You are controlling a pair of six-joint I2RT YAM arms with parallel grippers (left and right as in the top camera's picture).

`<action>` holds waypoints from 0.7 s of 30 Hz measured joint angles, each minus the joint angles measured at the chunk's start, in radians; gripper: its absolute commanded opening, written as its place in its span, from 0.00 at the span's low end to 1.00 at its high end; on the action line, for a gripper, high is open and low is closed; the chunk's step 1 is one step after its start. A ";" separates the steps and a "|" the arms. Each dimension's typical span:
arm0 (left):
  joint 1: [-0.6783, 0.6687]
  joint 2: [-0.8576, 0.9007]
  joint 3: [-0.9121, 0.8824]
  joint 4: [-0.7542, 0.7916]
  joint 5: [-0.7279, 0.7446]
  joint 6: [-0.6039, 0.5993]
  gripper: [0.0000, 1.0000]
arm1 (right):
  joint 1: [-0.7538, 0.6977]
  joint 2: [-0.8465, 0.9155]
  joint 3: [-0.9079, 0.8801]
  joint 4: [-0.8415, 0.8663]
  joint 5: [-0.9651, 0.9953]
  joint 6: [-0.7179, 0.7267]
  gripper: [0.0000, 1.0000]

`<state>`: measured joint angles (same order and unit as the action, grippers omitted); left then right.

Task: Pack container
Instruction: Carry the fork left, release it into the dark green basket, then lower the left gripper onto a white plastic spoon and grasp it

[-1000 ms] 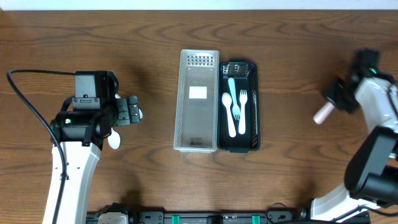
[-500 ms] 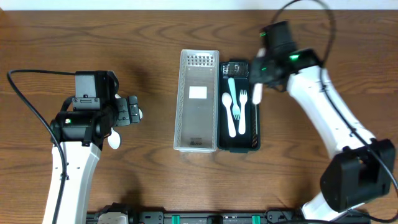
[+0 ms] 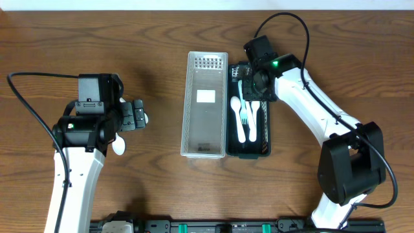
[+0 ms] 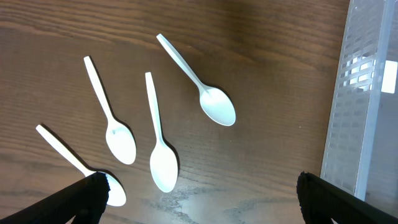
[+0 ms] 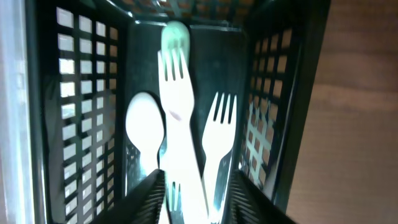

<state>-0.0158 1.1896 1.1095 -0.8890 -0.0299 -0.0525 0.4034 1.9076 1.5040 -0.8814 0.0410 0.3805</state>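
A black mesh basket (image 3: pixel 264 145) beside a clear container (image 3: pixel 206 103) holds a white spoon (image 3: pixel 238 122), a teal fork (image 3: pixel 245 115) and a white fork (image 3: pixel 253 120). My right gripper (image 3: pixel 253 84) hangs over the basket's far end, opening to release a pale fork (image 5: pixel 177 124) that lies tines forward inside the basket (image 5: pixel 81 112), next to a white fork (image 5: pixel 221 124) and spoon (image 5: pixel 145 118). My left gripper (image 3: pixel 143 118) is open and empty above several white spoons (image 4: pixel 163 168) on the table, left of the clear container (image 4: pixel 367 106).
A teal utensil (image 5: pixel 175 34) lies at the basket's far end. The clear container has a white label on its floor. One spoon bowl (image 3: pixel 118 147) shows beside the left arm. Brown wooden table all around.
My right arm has swung from the far right edge to the basket, carrying the pale fork, and lowered it in. The left arm has not moved.
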 measured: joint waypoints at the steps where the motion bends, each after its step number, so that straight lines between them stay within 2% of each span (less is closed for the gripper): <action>1: 0.000 0.000 0.000 0.000 0.000 0.000 0.98 | 0.000 0.000 0.000 0.008 0.000 -0.003 0.41; 5: 0.000 0.000 0.000 0.000 0.000 0.000 0.98 | 0.000 0.000 0.012 0.017 0.000 -0.043 0.44; 10: 0.000 0.001 0.012 -0.002 0.000 -0.014 0.98 | -0.014 0.002 0.165 -0.010 0.008 -0.080 0.46; 14: 0.000 0.021 0.099 0.009 0.000 -0.089 0.98 | -0.093 -0.003 0.313 -0.059 0.008 -0.094 0.50; 21: 0.000 0.175 0.162 0.034 0.000 -0.294 0.98 | -0.327 -0.027 0.359 -0.138 -0.035 -0.097 0.51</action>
<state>-0.0158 1.3643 1.2713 -0.8555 -0.0296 -0.3462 0.0761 1.8805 1.8633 -1.0195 0.0063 0.2840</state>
